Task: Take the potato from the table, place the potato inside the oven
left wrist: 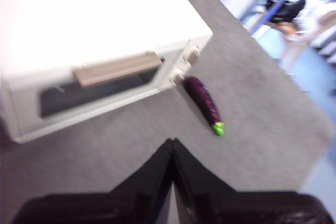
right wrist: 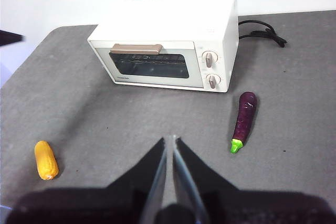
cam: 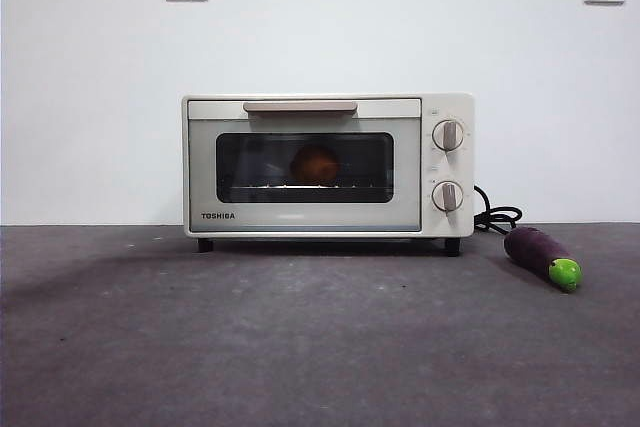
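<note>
White wall with two sockets behind a dark grey tabletop [cam: 300, 347]. Left to right: one yellow corn cob [right wrist: 45, 159]; one oven [cam: 328, 167], door shut, with one potato [cam: 315, 164] visible on the rack through the glass; one purple eggplant [cam: 540, 255]. The potato likely handles as firm, matte and moderately heavy, best gripped across its short axis. Left pincer [left wrist: 172, 148] and right pincer [right wrist: 170, 145] are both closed, empty, raised clear of the oven.
</note>
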`<state>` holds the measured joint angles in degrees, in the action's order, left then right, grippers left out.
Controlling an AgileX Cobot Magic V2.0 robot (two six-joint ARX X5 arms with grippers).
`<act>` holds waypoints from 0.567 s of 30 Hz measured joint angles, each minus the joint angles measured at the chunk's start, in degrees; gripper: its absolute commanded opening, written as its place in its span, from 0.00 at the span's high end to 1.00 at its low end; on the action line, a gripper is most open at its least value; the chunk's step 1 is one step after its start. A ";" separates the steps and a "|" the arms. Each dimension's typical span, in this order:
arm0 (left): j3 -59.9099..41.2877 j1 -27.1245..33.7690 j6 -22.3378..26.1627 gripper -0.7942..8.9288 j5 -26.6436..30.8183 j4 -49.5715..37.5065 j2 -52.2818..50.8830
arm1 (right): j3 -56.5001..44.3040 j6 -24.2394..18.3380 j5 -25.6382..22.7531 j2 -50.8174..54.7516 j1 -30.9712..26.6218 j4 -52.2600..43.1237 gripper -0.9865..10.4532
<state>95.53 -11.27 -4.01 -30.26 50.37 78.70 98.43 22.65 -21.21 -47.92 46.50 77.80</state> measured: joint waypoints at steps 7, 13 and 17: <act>0.00 -6.34 0.79 0.92 4.20 2.71 -12.72 | 0.00 0.00 -0.02 0.00 0.00 0.00 0.89; 0.02 -6.80 0.79 0.92 4.24 2.67 -17.77 | 0.02 0.00 0.00 0.00 0.00 0.00 0.89; 0.02 -6.80 1.01 0.92 4.52 2.69 -18.16 | 0.00 0.00 0.00 0.00 0.00 0.00 0.89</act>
<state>95.55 -18.06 -3.01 -25.74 53.06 60.53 98.43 22.65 -21.21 -47.92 46.50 77.80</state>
